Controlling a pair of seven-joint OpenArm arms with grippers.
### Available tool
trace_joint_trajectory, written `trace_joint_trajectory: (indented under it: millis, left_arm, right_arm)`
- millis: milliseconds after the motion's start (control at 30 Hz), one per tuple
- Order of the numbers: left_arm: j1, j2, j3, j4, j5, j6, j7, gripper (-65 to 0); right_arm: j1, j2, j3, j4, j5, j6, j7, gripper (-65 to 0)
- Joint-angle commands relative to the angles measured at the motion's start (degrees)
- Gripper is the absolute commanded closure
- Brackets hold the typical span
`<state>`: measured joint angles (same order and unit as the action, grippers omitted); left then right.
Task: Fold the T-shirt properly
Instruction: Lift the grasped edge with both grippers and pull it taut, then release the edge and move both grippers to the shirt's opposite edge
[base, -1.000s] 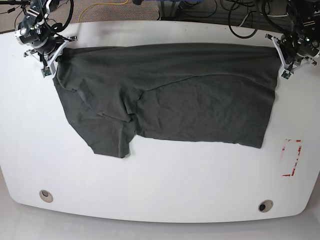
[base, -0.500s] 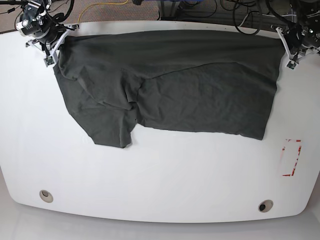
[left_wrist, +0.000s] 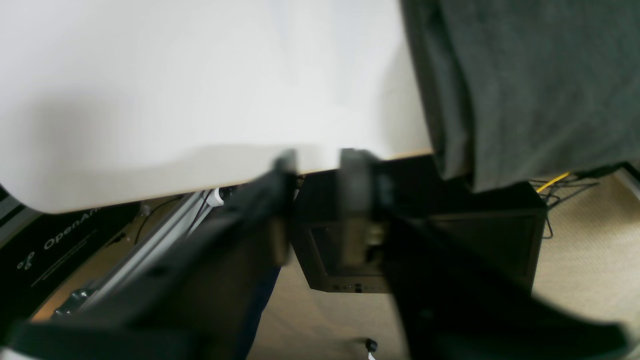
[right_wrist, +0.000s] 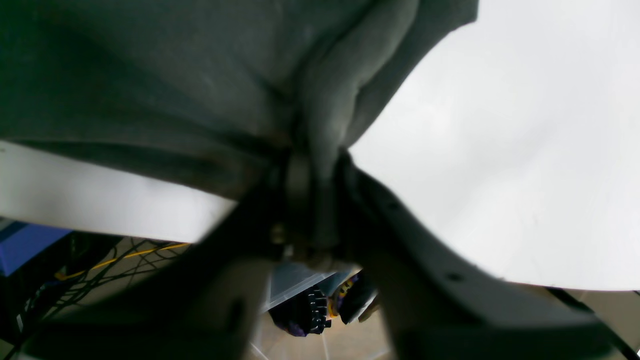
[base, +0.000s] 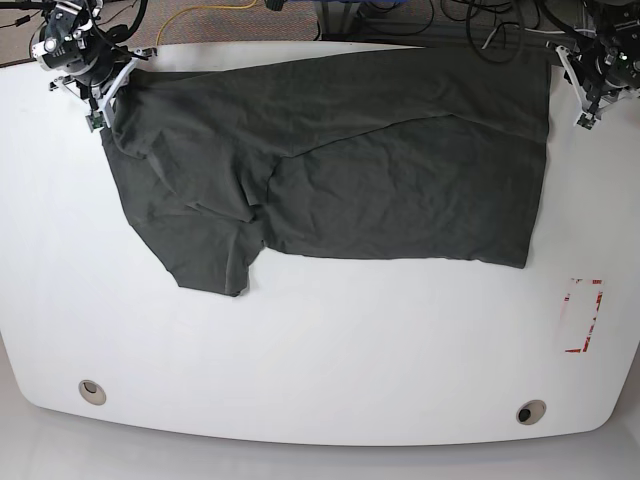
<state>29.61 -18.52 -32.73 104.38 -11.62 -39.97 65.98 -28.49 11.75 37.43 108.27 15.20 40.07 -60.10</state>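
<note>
White desk (base: 320, 350) bore the T-shirt (base: 400, 180) spread for folding; right claw (right_wrist: 315, 160) pinched its corner, left claw (left_wrist: 315, 160) stood slightly parted, empty.

charcoal-grey T-shirt (base: 340, 170), white table (base: 330, 350)

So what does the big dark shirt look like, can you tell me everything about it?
The T-shirt is plain dark grey, soft-looking cloth with small wrinkles. It lies flat and sideways along the far part of the white table, folded over on itself, with a sleeve sticking out toward the near side. Its far edge hangs slightly over the table's back edge. The right gripper has a bunched fold between its fingers at one far corner. The left gripper is beside the other corner, open, not touching it.
</note>
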Motion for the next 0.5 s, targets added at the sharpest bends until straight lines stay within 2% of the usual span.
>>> trace_joint_trajectory:
  millis: [0, 33, 133, 200, 333, 467]
  left_arm:
    - [-0.1, -0.9, -0.5, 1.0, 0.1, 0.0, -0.1, -21.9]
    - [-0.1, -0.9, -0.5, 1.0, 0.1, 0.0, -0.1, -24.6]
    - [-0.3, -1.0, -0.5, 1.0, 0.1, 0.0, -0.1, -29.7]
    - [-1.2, -1.0, -0.5, 1.0, 0.1, 0.0, -0.1, -31.2]
    - [-3.4, -1.0, -1.6, 1.1, 0.1, 0.0, 0.0, -31.4]
    - [-7.1, -1.1, -2.5, 2.0, 0.1, 0.0, 3.1, -31.5]
  right_arm:
    - [0.0, 0.8, 0.4, 1.1, 0.1, -0.1, 0.6, -24.7]
    - [0.0, 0.8, 0.4, 1.2, 0.1, -0.1, 0.6, -31.1]
    - [-0.1, 0.8, 0.5, 1.2, 0.2, -0.1, 0.6, -43.9]
    - [-0.1, 0.6, 0.7, 1.3, 0.2, -0.1, 0.6, -48.2]
    - [-0.1, -0.9, 1.6, 3.4, 0.2, -0.1, 0.6, -49.3]
    - [-0.1, -1.9, 4.3, 6.9, 0.2, -0.1, 0.5, -49.0]
